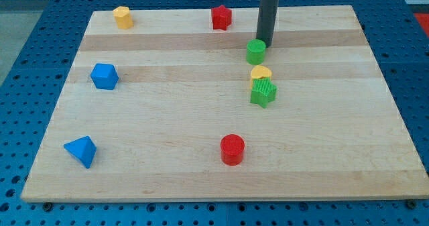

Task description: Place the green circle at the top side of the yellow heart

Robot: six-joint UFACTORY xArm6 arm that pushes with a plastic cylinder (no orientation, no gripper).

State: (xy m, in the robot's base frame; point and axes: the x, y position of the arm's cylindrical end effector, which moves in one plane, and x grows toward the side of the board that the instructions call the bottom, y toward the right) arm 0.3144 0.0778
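Eight small blocks lie on the desk point(201, 119), a pale wooden board with lengthwise grain bands, set on a blue perforated surface point(27, 65). Taking the yellow heart point(261, 72) as landmark: the green circle point(255, 51), a short upright cylinder with its round face up and no long axis to speak of, stands just toward the view's top of the heart, near it but with a sliver of board between. My tip point(263, 43), the end of a straight dark matte rod, sits against the circle's upper right edge, seemingly touching. No gripper is fitted, so no jaw state can be told.

Directly below the heart, touching it, is a green star-like block point(263, 92) with a ribbed top. Farther below and left is a red cylinder point(232, 149). Up and left sits a red block point(221, 17), roughly star-shaped. Far left are a yellow block point(121, 17), a blue faceted block point(104, 76) and a blue triangular wedge point(81, 151).
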